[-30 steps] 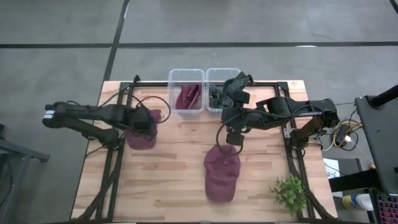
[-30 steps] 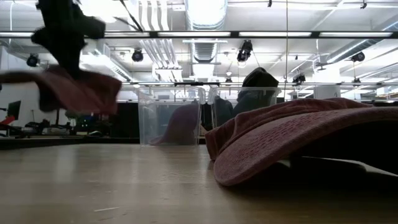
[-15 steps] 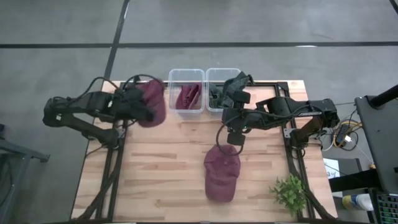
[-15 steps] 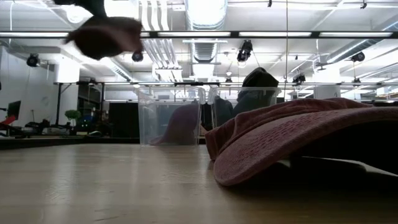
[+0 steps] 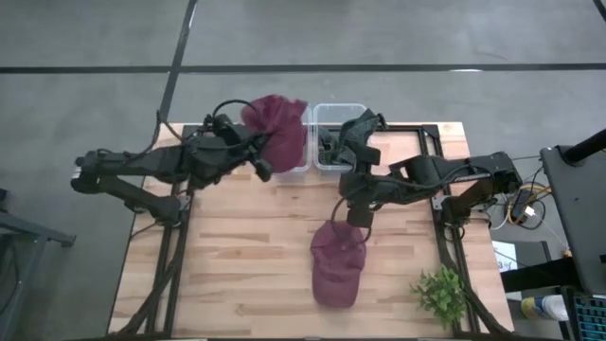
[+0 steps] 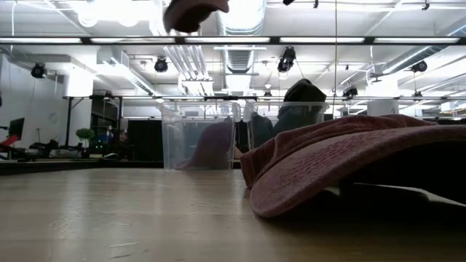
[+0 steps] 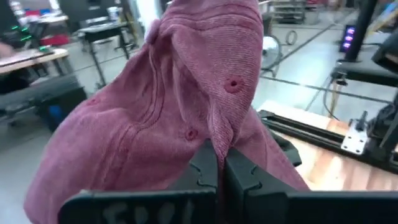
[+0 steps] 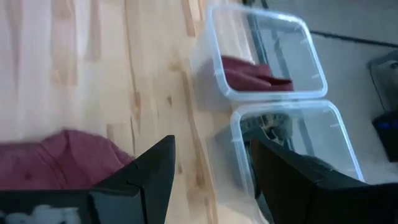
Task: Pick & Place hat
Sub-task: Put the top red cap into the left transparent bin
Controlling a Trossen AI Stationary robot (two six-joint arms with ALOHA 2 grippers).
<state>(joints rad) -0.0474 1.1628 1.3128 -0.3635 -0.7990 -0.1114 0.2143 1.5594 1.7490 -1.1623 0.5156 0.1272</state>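
Maroon hat [image 5: 277,130], pinched by left fingers [image 7: 219,169], hangs over hat-holding bin [image 8: 264,62]; right fingers [image 8: 163,168] apart.

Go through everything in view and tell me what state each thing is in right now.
Left hand: shut on the carried maroon corduroy cap.
Carried maroon corduroy cap: held in the air above the left clear plastic bin.
Left clear plastic bin: open, maroon fabric inside.
Right clear plastic bin: open, dark items inside.
Second maroon cap: lying on the wooden table.
Right hand: open, above the table.
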